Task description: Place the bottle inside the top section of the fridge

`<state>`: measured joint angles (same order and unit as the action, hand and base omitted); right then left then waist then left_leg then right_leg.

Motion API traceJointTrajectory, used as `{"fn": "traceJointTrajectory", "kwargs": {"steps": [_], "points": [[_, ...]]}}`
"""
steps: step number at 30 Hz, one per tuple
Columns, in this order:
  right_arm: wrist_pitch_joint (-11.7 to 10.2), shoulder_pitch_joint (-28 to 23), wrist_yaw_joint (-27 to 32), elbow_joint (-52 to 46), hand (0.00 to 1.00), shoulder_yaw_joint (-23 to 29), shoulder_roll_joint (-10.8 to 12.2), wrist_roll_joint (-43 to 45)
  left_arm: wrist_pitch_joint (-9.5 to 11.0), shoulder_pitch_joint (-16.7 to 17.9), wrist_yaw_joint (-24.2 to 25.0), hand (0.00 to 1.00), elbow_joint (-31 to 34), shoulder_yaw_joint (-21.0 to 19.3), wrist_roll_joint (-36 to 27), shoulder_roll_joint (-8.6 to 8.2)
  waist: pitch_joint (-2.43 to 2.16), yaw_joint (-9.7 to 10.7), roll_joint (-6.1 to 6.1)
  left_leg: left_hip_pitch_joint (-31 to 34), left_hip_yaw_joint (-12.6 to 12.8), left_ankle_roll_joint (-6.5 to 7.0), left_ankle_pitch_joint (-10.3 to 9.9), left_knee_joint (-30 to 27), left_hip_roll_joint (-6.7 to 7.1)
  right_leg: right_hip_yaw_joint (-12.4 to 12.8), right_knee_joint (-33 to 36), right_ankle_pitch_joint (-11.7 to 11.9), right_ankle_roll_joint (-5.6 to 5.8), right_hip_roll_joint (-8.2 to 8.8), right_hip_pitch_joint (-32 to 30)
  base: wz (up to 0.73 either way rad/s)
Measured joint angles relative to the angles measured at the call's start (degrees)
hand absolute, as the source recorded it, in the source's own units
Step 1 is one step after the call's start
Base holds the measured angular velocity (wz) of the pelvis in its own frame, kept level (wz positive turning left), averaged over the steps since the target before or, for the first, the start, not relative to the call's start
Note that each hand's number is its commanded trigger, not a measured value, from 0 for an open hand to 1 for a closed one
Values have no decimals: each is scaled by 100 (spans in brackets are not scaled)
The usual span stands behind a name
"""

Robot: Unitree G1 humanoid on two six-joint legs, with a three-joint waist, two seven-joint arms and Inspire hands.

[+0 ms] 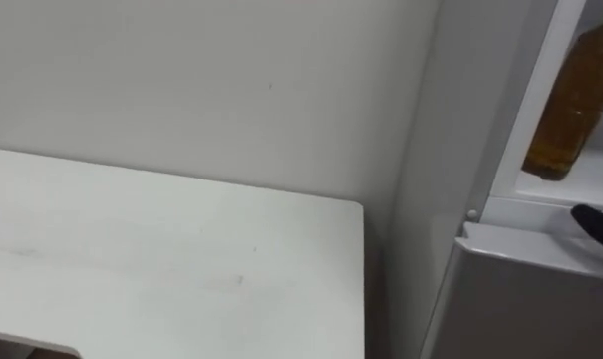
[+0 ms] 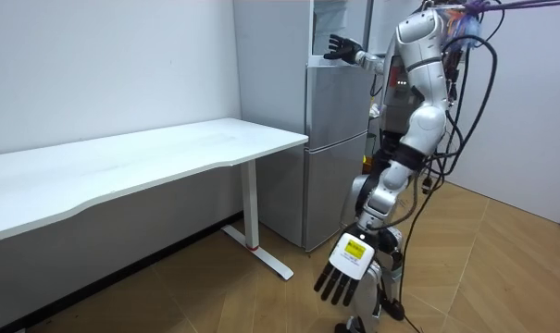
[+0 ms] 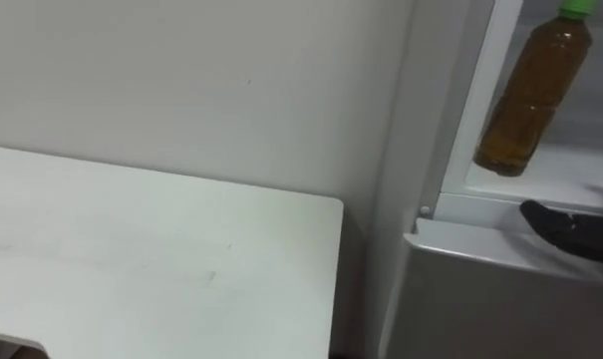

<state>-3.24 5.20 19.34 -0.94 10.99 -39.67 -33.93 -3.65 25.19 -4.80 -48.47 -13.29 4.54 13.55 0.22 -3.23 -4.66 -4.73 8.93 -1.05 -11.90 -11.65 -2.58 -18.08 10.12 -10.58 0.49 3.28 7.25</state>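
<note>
1. Right eye view: you'll find the bottle (image 3: 525, 100) inside the upper fridge compartment, standing on its base on the smooth white shelf (image 3: 580, 179). It is clear plastic with a rounded shoulder, full of amber liquid, under a green cap.
2. No hand grips the bottle.
3. Your right hand (image 3: 575, 231) comes in from the right as a dark, matte shape lying along the compartment's lower lip, below the bottle's base and to its right, apart from it.
4. Room view: that same raised hand sits at the fridge (image 2: 335, 139) opening with its fingers spread wide and nothing in them.
5. Your left hand (image 2: 346, 268) hangs low beside the robot's leg, its dark fingers straight and pointing down, carrying nothing.
6. The fridge is a tall grey box with flat, satin-finished sides; its lower door (image 3: 480, 299) is closed.
7. Left of the fridge stands a white table (image 1: 181, 259) with a flat matte top and a rounded corner, set against a plain pale wall (image 1: 231, 80).
8. The robot stands upright right in front of the fridge.
</note>
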Motion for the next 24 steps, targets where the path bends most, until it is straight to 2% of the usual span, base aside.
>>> {"fn": "traceJointTrajectory", "kwargs": {"steps": [5,7,8,10,13,14,16,17,19,22,24], "points": [[-1,-102,53,-701,0,80,362,-412,31,-20,3,0,-7,9,2,-8,12,160,39,-5,48,-3,-4,10,-13,74,-2,0,1,-17,-28,-4],[-50,-201,49,-993,0,321,660,-678,76,-40,-2,0,-26,8,9,-42,7,177,93,-3,48,-2,-6,5,-13,72,-1,1,1,-14,-25,0],[-62,-216,41,-1066,0,377,734,-734,91,-50,-3,0,-44,9,9,-62,4,181,110,-3,49,0,-7,4,-13,74,2,1,2,-14,-24,0],[-256,-347,-40,-1333,0,468,967,-962,173,-54,-2,0,-129,26,19,-147,2,240,206,-3,53,0,-8,5,-17,79,23,1,2,-13,-21,0],[-486,-681,-228,-1451,0,488,1257,-1080,252,-46,-16,0,-238,58,19,-168,5,274,292,-36,62,-6,-11,3,-34,120,61,1,1,-25,-24,-1],[-498,-775,-249,-1450,0,490,1308,-1080,275,-46,-26,0,-254,83,23,-171,13,273,322,-43,71,-8,-12,1,-37,133,63,0,1,-28,-37,-7],[-499,-1108,-310,-1467,0,492,1526,-1074,355,-34,-83,0,-344,149,69,-223,-15,275,374,-50,154,-11,-21,0,-38,246,89,-26,-4,-29,-99,-19],[-537,-1177,-326,-1504,0,504,1589,-1059,368,-22,-86,0,-351,149,76,-251,-9,276,369,-49,183,-11,-21,-1,-39,276,111,-31,-5,-27,-138,-27],[-672,-1382,-311,-1697,0,611,1813,-1044,446,13,-95,0,-354,147,169,-344,-43,297,457,-50,254,-8,-20,-2,-36,395,183,-45,-8,-25,-228,-23],[-842,-1619,-153,-1698,0,616,2026,-879,659,-96,-126,0,-654,162,197,-345,-37,389,465,-86,327,-7,-20,-2,-40,420,262,-75,-14,-15,-227,-10],[-852,-1734,-28,-1695,0,624,2140,-632,671,-97,-121,0,-734,227,202,-348,-29,487,449,-87,329,-7,-21,-4,-32,437,259,-111,-5,-4,-239,-2]]}}
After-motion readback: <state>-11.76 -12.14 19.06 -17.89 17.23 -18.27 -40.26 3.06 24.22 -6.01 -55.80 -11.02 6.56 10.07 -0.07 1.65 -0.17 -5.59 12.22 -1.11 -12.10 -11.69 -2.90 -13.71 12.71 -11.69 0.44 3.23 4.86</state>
